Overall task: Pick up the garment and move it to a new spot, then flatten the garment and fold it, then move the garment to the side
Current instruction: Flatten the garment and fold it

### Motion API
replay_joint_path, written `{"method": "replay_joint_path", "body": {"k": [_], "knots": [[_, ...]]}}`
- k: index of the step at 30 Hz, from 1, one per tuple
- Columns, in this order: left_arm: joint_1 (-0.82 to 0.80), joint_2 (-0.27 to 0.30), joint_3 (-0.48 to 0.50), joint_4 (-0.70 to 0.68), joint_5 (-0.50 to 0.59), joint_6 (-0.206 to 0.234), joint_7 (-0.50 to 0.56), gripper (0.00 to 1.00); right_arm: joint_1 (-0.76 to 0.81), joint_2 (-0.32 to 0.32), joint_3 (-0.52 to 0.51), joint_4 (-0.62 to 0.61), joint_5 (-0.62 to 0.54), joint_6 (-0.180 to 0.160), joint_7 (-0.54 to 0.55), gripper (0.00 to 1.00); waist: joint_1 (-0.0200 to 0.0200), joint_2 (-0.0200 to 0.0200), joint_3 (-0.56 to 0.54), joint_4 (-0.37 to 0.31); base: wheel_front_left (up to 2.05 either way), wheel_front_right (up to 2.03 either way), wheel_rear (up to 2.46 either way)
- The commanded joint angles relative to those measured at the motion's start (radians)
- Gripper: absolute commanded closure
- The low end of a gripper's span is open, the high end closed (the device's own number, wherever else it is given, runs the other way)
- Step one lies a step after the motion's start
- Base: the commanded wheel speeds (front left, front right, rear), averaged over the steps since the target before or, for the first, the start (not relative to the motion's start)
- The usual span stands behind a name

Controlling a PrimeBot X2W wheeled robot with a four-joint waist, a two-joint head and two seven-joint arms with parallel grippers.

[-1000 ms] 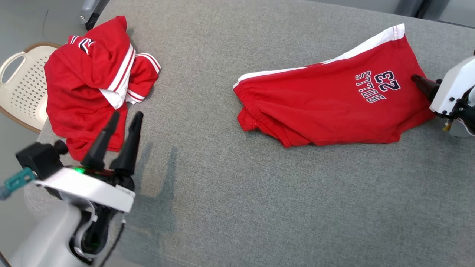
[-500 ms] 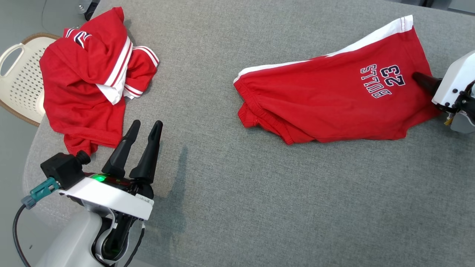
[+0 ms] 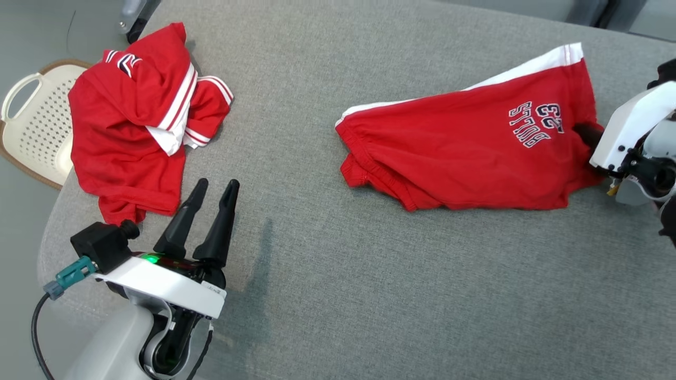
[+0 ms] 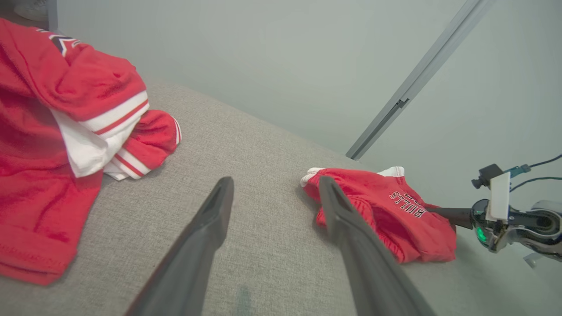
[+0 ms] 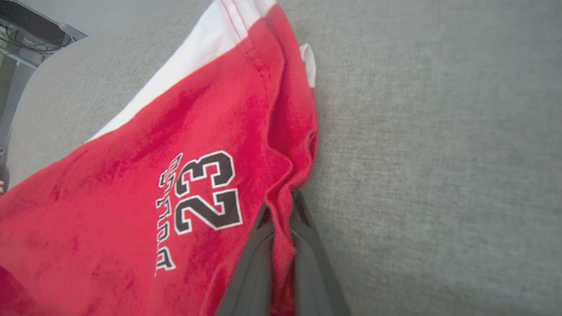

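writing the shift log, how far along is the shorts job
Nothing looks finished. In hand: the right tool is shut on an edge of the red shorts, which lie rumpled on the grey surface. The left tool is open, holding nothing. Left: move, flatten, fold, set aside.

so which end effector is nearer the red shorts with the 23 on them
Right. The right end effector is clamped on the edge of the shorts beside the 23 print. The left end effector is open, well apart from them, near the crumpled jersey.
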Motion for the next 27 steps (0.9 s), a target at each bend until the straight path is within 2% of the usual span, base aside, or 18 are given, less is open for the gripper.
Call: {"method": "replay_joint_path", "body": {"k": [1,7,13,19,27], "knots": [[0.014,0.002,-0.005,0.004,0.009,-0.005,-0.001,0.00,0.028,-0.003,-0.001,-0.009,0.008,0.002,-0.015,1.00,0.0000,0.0000,-0.025,-0.012,0.00,0.00,0.00],[0.043,0.001,-0.024,0.010,0.008,-0.006,0.000,0.00,0.104,-0.018,0.000,-0.092,0.036,0.002,-0.053,1.00,0.0000,0.0000,-0.105,-0.057,0.00,0.00,0.00],[0.074,0.007,-0.032,0.004,0.007,0.013,0.007,0.00,0.184,-0.045,0.009,-0.159,0.057,0.002,-0.077,1.00,0.0000,0.0000,-0.170,-0.124,0.00,0.00,0.00],[0.108,0.013,-0.042,-0.011,0.009,0.031,0.016,0.00,0.263,-0.070,0.017,-0.217,0.080,0.002,-0.105,1.00,0.0000,0.0000,-0.212,-0.191,0.00,0.00,0.00],[0.149,0.015,-0.056,-0.034,0.006,0.047,0.027,0.00,0.375,-0.122,0.021,-0.279,0.105,0.002,-0.171,1.00,0.0000,0.0000,-0.252,-0.247,0.00,0.00,0.00]]}}
